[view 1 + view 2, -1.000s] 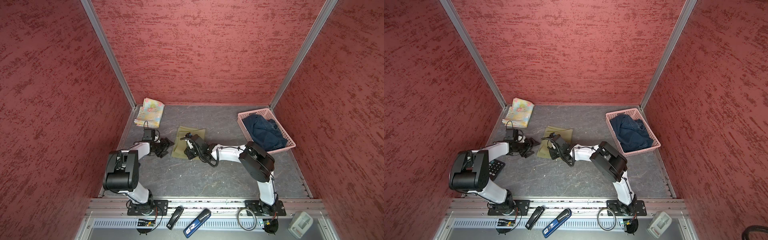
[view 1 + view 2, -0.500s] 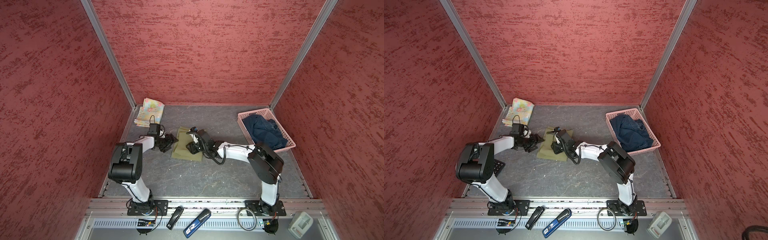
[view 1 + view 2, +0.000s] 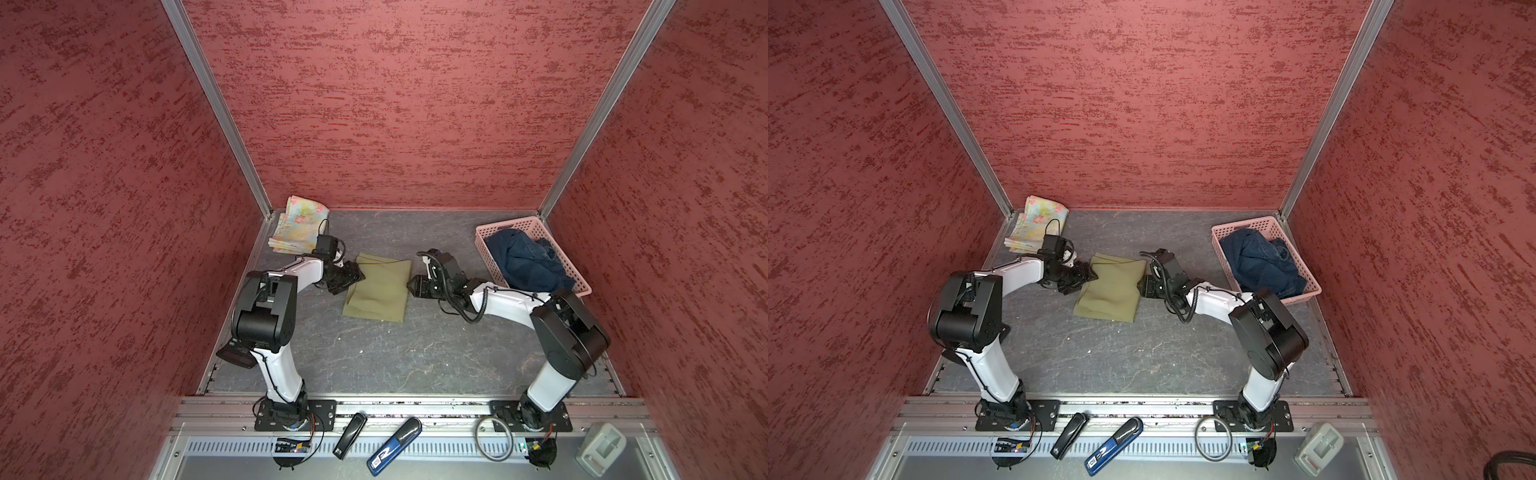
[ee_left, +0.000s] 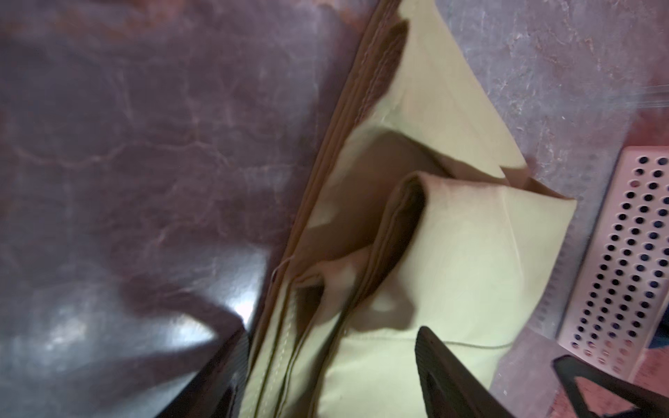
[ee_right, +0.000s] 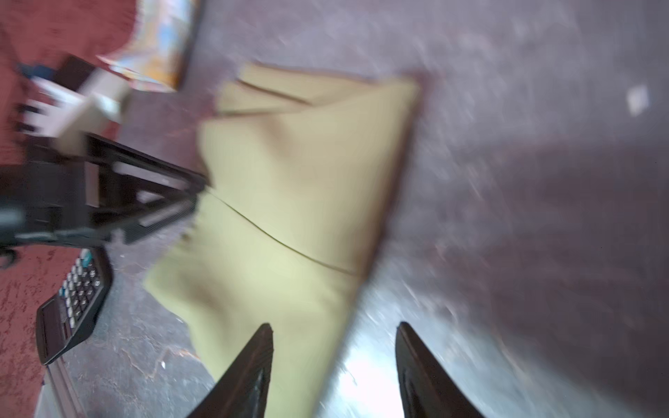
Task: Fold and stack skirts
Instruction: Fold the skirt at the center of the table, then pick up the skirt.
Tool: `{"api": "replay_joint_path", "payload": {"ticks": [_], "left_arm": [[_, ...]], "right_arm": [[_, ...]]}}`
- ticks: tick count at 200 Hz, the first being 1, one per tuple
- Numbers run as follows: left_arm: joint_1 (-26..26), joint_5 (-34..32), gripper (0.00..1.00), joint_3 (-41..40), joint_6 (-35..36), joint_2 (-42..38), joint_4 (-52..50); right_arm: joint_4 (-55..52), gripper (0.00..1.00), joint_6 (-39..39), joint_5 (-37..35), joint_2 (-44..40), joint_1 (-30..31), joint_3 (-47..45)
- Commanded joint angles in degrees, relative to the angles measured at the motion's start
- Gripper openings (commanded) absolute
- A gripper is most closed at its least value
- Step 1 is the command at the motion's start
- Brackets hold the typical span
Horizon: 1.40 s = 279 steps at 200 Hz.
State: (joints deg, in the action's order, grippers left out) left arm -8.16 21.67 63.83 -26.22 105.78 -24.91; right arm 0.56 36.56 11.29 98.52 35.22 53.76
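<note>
- In both top views the olive-green skirt (image 3: 378, 286) (image 3: 1111, 289) lies folded into a rough rectangle on the grey table (image 3: 395, 353), near the middle and between the two arms.
- From there the left gripper (image 3: 356, 276) sits at the skirt's left edge and the right gripper (image 3: 412, 286) at its right edge. From this height the gap between either pair of jaws cannot be read.
- Only these views take in the whole set. The floral skirt (image 3: 299, 226) lies folded in the far left corner. The denim skirt (image 3: 523, 262) is bunched inside the pink basket (image 3: 582, 286) at the far right, well apart from the olive-green skirt.
- The left wrist view closes in on the olive-green skirt (image 4: 452, 253). It shows stacked hems along one side and a loose fold humped up in the middle, which the top views flatten out.
- Here the left gripper (image 4: 333, 333) has its jaws spread wide. The skirt's edge lies loose in the gap and nothing is pinched. The perforated wall of the basket (image 4: 630, 235) shows beyond the cloth.
- The right wrist view is blurred. The olive-green skirt (image 5: 297, 181) fills its middle.
- The right gripper (image 5: 335, 325) also has its jaws spread, one finger over the skirt's near edge and the other over bare table, gripping nothing.
- Only this view shows the left gripper (image 5: 195, 191) from the front, its tips meeting the skirt's opposite edge. It also shows the keys of a black calculator (image 5: 72, 300) on the table by the wall, and a strip of the floral skirt (image 5: 159, 47) behind.
</note>
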Motion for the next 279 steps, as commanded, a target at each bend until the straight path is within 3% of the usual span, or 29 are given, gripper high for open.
{"api": "replay_joint_path", "payload": {"ticks": [1, 40, 85, 164, 184, 239, 279], "left_arm": [[-0.4, -6.0, 0.73, -1.2, 3.4, 4.5, -5.2], [-0.5, -2.5, 0.71, -1.9, 5.9, 6.0, -3.1], [-0.3, 0.4, 0.66, -1.2, 6.4, 8.0, -3.3], [0.3, 5.4, 0.23, 0.1, 6.0, 9.7, -2.9], [0.3, 7.2, 0.0, 0.1, 5.8, 9.6, -1.9], [0.9, 9.0, 0.0, -1.0, 3.6, 6.2, 2.9], [1.9, 7.2, 0.0, 0.5, 1.5, 1.4, 3.8]], "right_arm": [[1.6, 0.57, 8.8, 4.1, 0.5, 0.1, -1.0], [8.3, 0.57, 15.0, 9.9, 7.2, 0.1, -1.3], [14.2, 0.54, 19.3, 11.4, 12.3, 0.1, -0.5], [17.6, 0.45, 18.7, 12.3, 14.3, -0.1, 0.7], [17.4, 0.44, 18.2, 12.6, 14.3, -0.1, 0.8], [16.7, 0.45, 15.9, 11.5, 12.9, -1.6, 0.2], [15.3, 0.52, 13.1, 10.1, 10.2, -3.3, -0.4]]}}
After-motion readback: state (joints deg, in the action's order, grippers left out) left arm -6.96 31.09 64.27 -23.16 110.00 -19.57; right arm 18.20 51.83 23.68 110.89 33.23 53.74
